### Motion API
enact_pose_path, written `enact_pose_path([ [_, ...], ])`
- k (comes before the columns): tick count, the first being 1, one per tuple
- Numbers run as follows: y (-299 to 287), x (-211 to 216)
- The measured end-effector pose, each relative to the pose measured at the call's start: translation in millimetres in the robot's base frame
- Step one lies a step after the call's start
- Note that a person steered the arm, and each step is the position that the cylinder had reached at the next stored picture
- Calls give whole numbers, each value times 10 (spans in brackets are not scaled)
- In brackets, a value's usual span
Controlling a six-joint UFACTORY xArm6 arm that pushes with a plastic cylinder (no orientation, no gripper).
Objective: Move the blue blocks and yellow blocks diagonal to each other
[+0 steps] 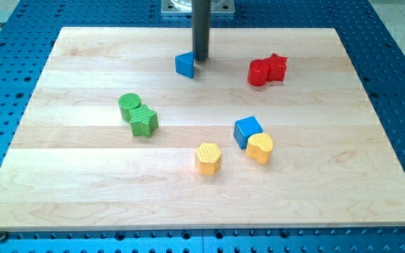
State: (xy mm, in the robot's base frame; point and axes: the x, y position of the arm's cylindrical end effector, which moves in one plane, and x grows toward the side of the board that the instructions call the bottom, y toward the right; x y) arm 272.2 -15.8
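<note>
Blue blocks are seen in two places on the wooden table (83,190). No claw is seen, only a dark rod, and my tip (201,59) is set right against the right side of the blue triangle block (184,65) near the view's top. Farther down, the blue cube (247,131) is found touching the yellow heart block (260,147). The yellow hexagon block (208,158) is placed a bit to their left. Two red blocks (267,70) and two green blocks (138,115) are kept off to the sides.
</note>
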Motion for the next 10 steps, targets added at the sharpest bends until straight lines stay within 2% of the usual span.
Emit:
enact_pose_path([
  [1,-302,389],
  [2,134,1065],
  [3,-22,527],
  [7,1256,1750],
  [8,1747,1773],
  [9,1734,2280],
  [10,1074,2455],
])
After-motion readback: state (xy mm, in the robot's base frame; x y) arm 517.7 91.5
